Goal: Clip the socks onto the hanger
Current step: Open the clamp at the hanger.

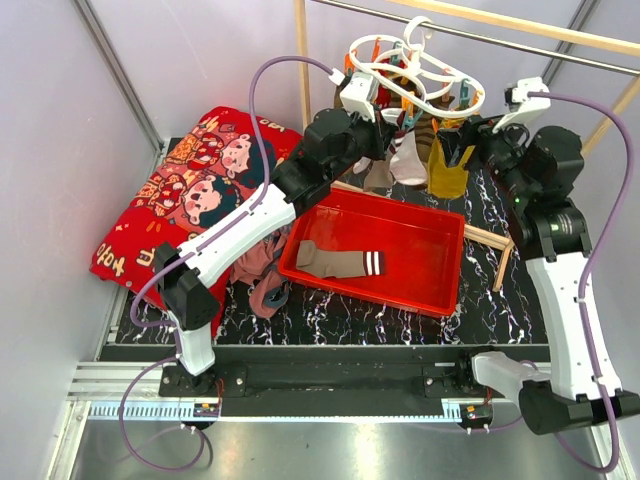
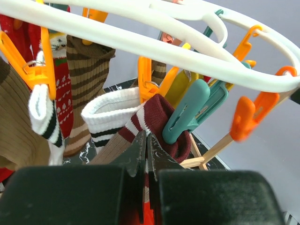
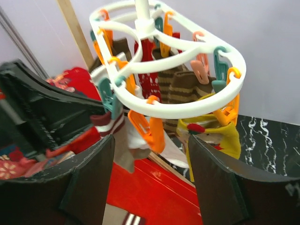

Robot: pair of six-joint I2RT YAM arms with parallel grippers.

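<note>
Cloth, likely soft and limp: maroon sock [image 2: 159, 117] sits centre frame under the hanger [image 2: 187, 51], pinched in the shut left pincer [image 2: 145, 143]; best gripped by the cuff. Right pincer [image 3: 151, 154] gapes wide, empty.

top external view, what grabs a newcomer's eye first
The white plastic oval hanger with orange and teal pegs, hung with socks, at top centre. Below it, a bright red plastic tray holding one brown striped-cuff sock; at left, a red cartoon-print cushion.
</note>
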